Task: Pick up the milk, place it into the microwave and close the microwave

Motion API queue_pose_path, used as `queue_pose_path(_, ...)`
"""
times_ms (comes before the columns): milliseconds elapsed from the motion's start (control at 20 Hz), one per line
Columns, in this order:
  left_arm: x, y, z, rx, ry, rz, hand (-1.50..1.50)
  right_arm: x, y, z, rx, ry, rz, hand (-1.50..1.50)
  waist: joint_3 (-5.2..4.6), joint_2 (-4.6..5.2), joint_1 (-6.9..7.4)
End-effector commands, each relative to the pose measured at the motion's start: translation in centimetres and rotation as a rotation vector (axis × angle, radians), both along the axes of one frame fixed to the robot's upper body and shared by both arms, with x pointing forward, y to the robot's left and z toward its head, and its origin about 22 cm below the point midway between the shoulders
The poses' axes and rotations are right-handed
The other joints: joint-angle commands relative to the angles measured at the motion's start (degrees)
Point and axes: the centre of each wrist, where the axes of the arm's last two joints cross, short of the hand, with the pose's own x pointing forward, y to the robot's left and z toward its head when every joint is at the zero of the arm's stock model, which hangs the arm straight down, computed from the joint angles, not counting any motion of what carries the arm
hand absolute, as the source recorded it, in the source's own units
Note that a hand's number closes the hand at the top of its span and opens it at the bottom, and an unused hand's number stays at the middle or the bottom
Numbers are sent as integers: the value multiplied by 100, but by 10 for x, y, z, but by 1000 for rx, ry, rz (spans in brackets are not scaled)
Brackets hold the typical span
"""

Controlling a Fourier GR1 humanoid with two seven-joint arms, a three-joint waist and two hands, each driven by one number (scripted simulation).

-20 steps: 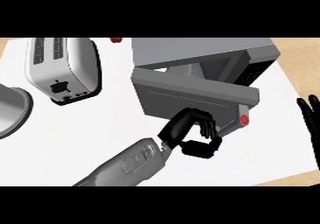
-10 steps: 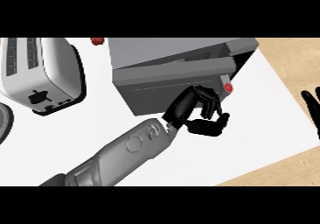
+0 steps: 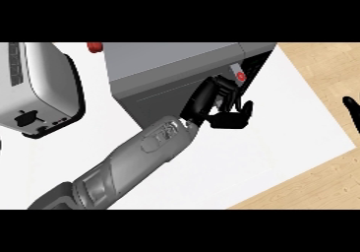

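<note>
The white worktop [image 3: 234, 162] is carrying the grey microwave [image 3: 168, 74], its door appearing almost shut, with the left robot hand [image 3: 223, 106] pressing it with loosely bent fingers holding nothing, the right robot hand [image 3: 355, 115] resting open at right, milk unseen, presumably inside.

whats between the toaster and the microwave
In the head view, a strip of white counter with a small red object at its far end separates the toaster from the microwave.
</note>
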Motion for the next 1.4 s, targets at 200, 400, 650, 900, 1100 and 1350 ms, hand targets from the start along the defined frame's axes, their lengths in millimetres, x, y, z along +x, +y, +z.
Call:
queue_pose_path(200, 11, -12, 24, -31, -35, 30, 150, 4, -5, 16, -10, -13, 29, -150, 15, 47, -252)
queue_pose_path(400, 9, -14, 23, -35, -47, 39, 150, 6, -8, 21, -30, -3, 29, -150, 19, 71, -310)
queue_pose_path(650, 7, -14, 21, -47, -40, 63, 150, 7, -16, 32, -58, -12, 15, -150, 15, 67, -405)
queue_pose_path(900, 5, -15, 19, -50, -48, 87, 150, 11, -22, 41, -76, -24, 4, -150, 23, 111, -435)
queue_pose_path(1100, 3, -17, 21, -56, -70, 85, 150, 13, -25, 49, -108, -28, 5, -150, 22, 114, -424)
queue_pose_path(1350, 3, -18, 23, -65, -62, 100, 150, 14, -30, 52, -78, -28, 8, -150, 37, 94, -484)
